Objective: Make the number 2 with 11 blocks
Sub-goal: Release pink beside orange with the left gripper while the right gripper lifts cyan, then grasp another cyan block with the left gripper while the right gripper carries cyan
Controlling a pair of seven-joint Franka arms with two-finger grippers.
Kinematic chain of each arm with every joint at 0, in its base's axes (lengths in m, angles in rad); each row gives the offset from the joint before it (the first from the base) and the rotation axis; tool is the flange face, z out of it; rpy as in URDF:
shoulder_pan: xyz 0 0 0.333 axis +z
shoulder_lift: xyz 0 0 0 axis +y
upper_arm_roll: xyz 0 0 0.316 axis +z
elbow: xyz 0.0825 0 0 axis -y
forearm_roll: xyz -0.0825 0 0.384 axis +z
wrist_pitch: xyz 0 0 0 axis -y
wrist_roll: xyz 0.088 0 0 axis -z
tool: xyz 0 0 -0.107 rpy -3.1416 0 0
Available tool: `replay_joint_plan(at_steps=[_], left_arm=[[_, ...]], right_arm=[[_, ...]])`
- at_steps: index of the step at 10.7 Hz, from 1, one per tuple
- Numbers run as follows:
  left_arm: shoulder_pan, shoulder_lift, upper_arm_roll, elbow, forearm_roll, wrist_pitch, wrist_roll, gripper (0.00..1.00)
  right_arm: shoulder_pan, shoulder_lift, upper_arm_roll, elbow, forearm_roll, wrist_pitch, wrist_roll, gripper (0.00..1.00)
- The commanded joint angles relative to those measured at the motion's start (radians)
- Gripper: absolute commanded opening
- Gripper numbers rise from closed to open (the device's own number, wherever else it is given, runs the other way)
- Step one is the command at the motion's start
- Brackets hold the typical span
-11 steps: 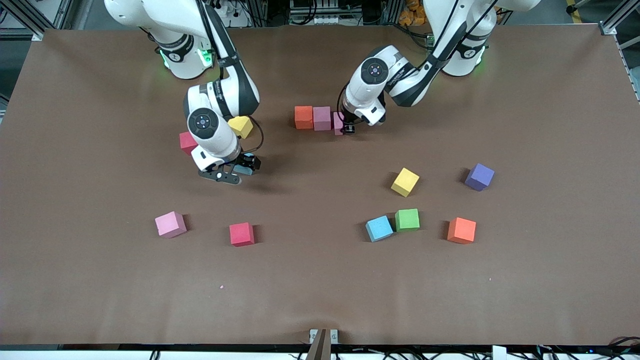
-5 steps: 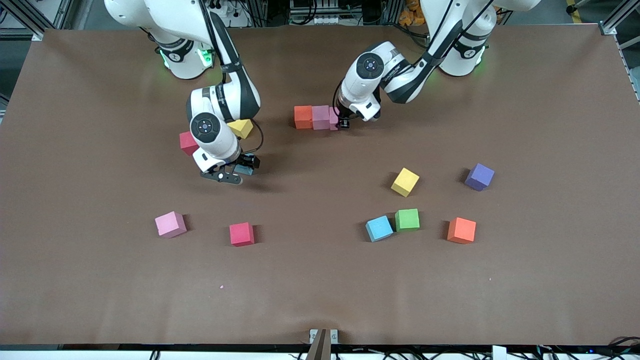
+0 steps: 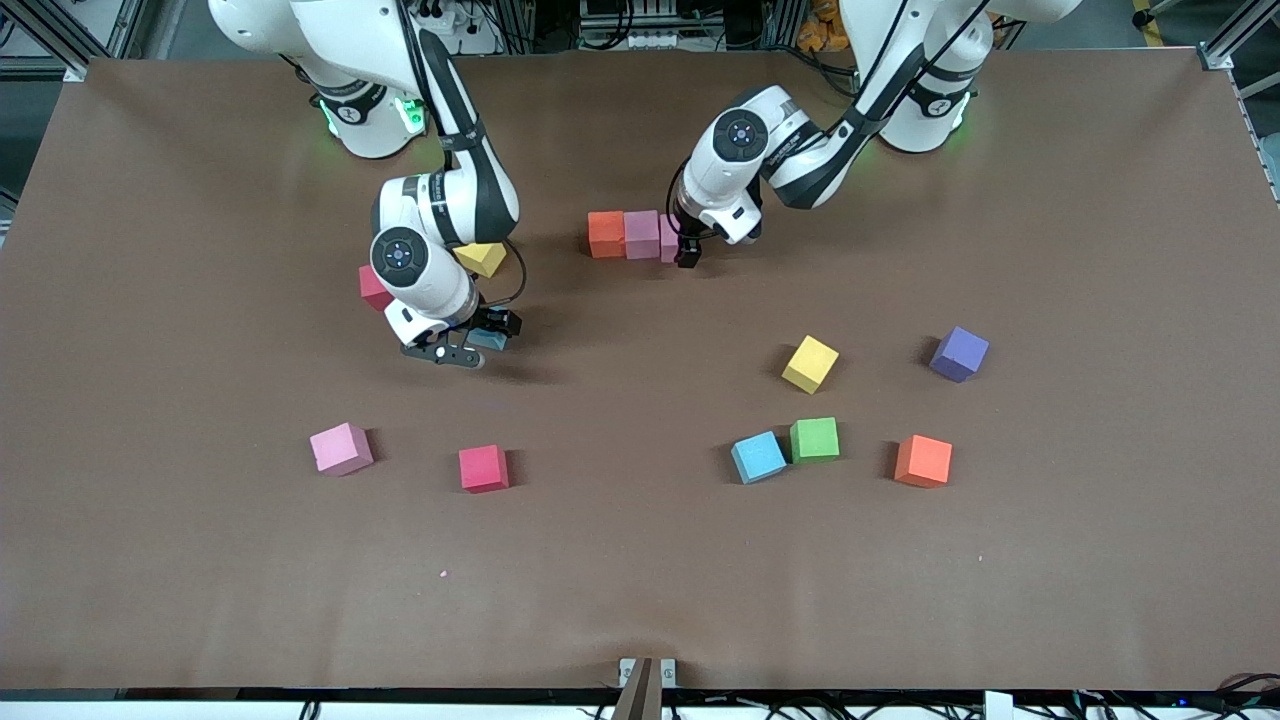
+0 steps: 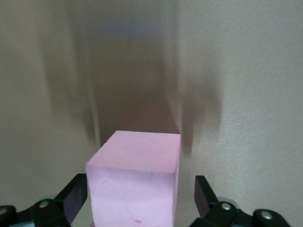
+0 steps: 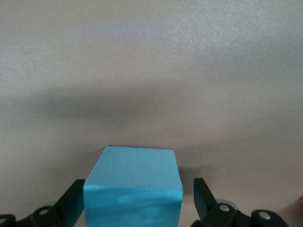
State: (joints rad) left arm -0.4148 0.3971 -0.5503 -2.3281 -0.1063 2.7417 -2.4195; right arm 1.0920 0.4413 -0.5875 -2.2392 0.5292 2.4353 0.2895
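Observation:
A row stands near the robots' bases: an orange block [image 3: 606, 234], a pink block [image 3: 641, 235] and a second pink block [image 3: 667, 240]. My left gripper [image 3: 680, 250] is open around that second pink block [image 4: 135, 156], low at the table against the row's end. In the left wrist view the gripper [image 4: 140, 194] has a finger on each side of the block. My right gripper [image 3: 485, 342] is open around a light blue block [image 3: 490, 340], low over the table. The right wrist view shows that gripper [image 5: 139, 194] and the blue block [image 5: 135, 170].
Loose blocks: red [image 3: 372, 285] and yellow [image 3: 482, 257], partly hidden by the right arm; pink [image 3: 340, 448], red [image 3: 483, 468], yellow [image 3: 810, 364], light blue [image 3: 758, 457], green [image 3: 815, 439], orange [image 3: 923, 460]. A purple cube [image 3: 959, 353] lies toward the left arm's end.
My left gripper carried the pink block toward the bases and up against the other pink block. My right arm shifted slightly, with the blue block still between its open fingers.

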Motion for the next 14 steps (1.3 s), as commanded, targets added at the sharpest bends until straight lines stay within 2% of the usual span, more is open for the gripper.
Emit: replay_joint_plan(at_steps=[1,2,3,4,6,7,8,10,12,14], left_arm=[[0.034,-0.061,-0.034,0.004,0.023,-0.049,-0.015,1.0],[0.051,-0.096,-0.052,0.01,0.023,-0.077,-0.013,1.0],[0.068,-0.134,-0.072,0.013,0.023,-0.118,-0.009,1.0],[0.103,-0.176,-0.098,0.018,0.023,-0.152,-0.006,1.0],[0.158,-0.248,-0.102,0.044,0.023,-0.229,0.046,1.0],[0.183,-0.25,-0.099,0.085,0.023,-0.282,0.11,1.0],[0.203,-0.247,-0.086,0.142,0.023,-0.353,0.252,1.0],[0.218,-0.233,0.017,0.258,0.023,-0.445,0.529,1.0],[0.218,-0.178,0.105,0.364,0.025,-0.494,0.748,1.0],[0.214,-0.12,0.183,0.455,0.028,-0.514,0.998,1.0]], right_arm=[[0.006,0.0,0.003,-0.011,0.035,0.018,-0.026,1.0],[0.003,0.0,0.002,-0.011,0.037,0.016,-0.018,0.54],[0.005,0.0,0.002,-0.01,0.037,0.015,-0.012,0.27],[0.005,-0.003,0.002,-0.007,0.038,0.004,-0.006,0.23],[0.005,-0.013,0.003,0.006,0.038,-0.008,0.013,0.23],[0.014,-0.018,0.003,0.032,0.038,-0.03,0.058,0.23],[0.037,-0.018,0.003,0.074,0.038,-0.071,0.129,0.23],[0.095,-0.007,0.003,0.176,0.037,-0.129,0.265,0.24],[0.152,-0.001,0.005,0.22,0.035,-0.13,0.289,0.25],[0.238,0.061,0.003,0.307,0.028,-0.128,0.292,0.25]])
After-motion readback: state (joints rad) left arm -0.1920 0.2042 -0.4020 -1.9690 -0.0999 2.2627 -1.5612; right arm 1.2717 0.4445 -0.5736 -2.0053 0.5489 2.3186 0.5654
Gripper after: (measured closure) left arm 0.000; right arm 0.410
